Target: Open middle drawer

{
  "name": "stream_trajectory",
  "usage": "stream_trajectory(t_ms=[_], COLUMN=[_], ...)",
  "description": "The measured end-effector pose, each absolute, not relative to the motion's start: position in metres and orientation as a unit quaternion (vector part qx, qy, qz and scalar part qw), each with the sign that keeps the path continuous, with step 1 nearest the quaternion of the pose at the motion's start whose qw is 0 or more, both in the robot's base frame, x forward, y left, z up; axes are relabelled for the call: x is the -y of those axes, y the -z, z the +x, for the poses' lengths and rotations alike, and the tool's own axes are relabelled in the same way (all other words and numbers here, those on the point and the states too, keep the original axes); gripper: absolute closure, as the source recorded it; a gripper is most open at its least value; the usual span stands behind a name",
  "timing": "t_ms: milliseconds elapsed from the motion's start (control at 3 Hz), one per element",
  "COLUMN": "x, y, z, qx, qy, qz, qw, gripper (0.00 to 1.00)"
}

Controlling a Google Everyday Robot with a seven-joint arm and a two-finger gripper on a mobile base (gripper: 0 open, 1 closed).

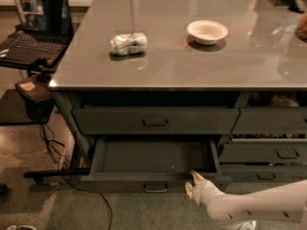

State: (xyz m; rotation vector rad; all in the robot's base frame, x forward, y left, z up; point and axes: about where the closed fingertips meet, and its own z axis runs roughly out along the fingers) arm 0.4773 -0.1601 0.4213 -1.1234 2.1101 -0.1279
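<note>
The middle drawer point(153, 157) is pulled out from the counter, and its shallow dark grey interior shows. Its flat front point(120, 183) faces me, with a small loop handle point(156, 188) at the centre. My gripper point(192, 183) is at the right part of the drawer front, to the right of the handle, on a white arm coming in from the lower right. Its fingers point(196, 176) are closed on the front's top edge.
The top drawer point(155, 121) above is closed. More drawers point(280, 152) are on the right, one slightly open. On the counter top point(168, 66) are a white bowl point(207, 31) and a crumpled bag point(128, 43). A laptop point(33, 28) stands on a side stand at left, with cables on the floor.
</note>
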Motion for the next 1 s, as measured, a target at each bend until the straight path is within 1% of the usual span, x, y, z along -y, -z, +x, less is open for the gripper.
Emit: stream_trajectory(t_ms=[333,667,1000], x=[0.16,0.155,0.155], y=[-0.427,-0.425,-0.425], z=[0.477,0.459,0.459], qx=[-0.821,-0.825,-0.825], qy=[0.05,0.035,0.035], qz=[-0.437,-0.43,-0.43], qw=[0.365,0.364,0.364], gripper=[1.0,1.0,1.0])
